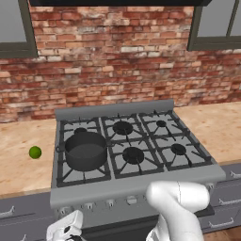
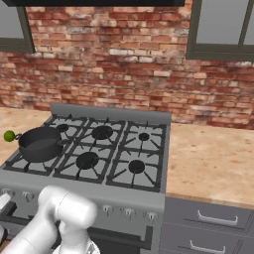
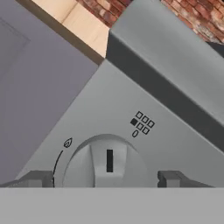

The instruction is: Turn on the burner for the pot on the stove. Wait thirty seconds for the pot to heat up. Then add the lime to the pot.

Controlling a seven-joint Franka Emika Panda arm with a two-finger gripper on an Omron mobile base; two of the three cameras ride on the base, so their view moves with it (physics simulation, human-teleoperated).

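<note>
So the gripper [image 3: 105,178] is spread wide open, one fingertip [image 3: 37,178] on each side of a round grey knob [image 3: 107,162] on the stove's [image 1: 141,181] front panel, not squeezing it. Up top, the dark pot [image 1: 85,150] sits on the front-left burner [image 1: 80,172]. The lime [image 1: 35,152] is on the wooden counter [image 1: 23,164] just left of the stove, apart from the pot.

Pot [image 1: 85,150] on the stove [image 1: 136,181], front-left burner. Lime [image 1: 35,152] on the counter [image 1: 21,160] at the pot's 9 o'clock, apart from it. Knob [image 3: 109,162] on the stove's front panel, gripper [image 3: 106,179] finger tips at its 3 and 9 o'clock.
</note>
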